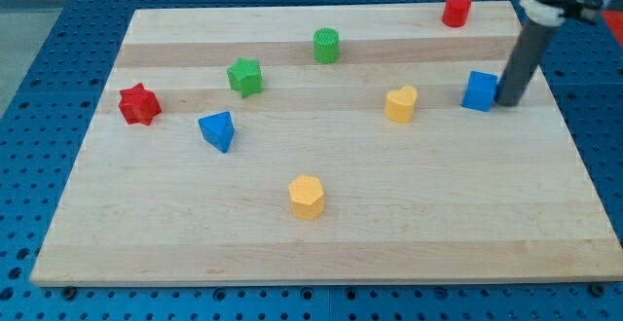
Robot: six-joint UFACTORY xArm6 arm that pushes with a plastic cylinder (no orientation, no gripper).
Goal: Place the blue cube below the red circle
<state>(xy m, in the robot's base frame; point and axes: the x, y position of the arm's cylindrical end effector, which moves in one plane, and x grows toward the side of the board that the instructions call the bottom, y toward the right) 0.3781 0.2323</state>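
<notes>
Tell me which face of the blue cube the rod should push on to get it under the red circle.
No grip here, only a push. The blue cube sits below the red circle and a little to the view's right. My tip is at its right face, probably the best contact: the flat side lets it nudge left.

There is a single view, so nothing is shared between cameras. It looks down at a slant from above the near edge of the desk (321, 253), facing toward the far edge, which sits high in the view. The camera is set at a middling distance: almost the whole board fits, with its far corners narrowing inward and a strip of blue perforated base (39, 58) showing on the left, right and near sides. The rod enters from the far right corner, cut off by the picture's upper edge, its tip (508, 101) showing on the board's right side
</notes>
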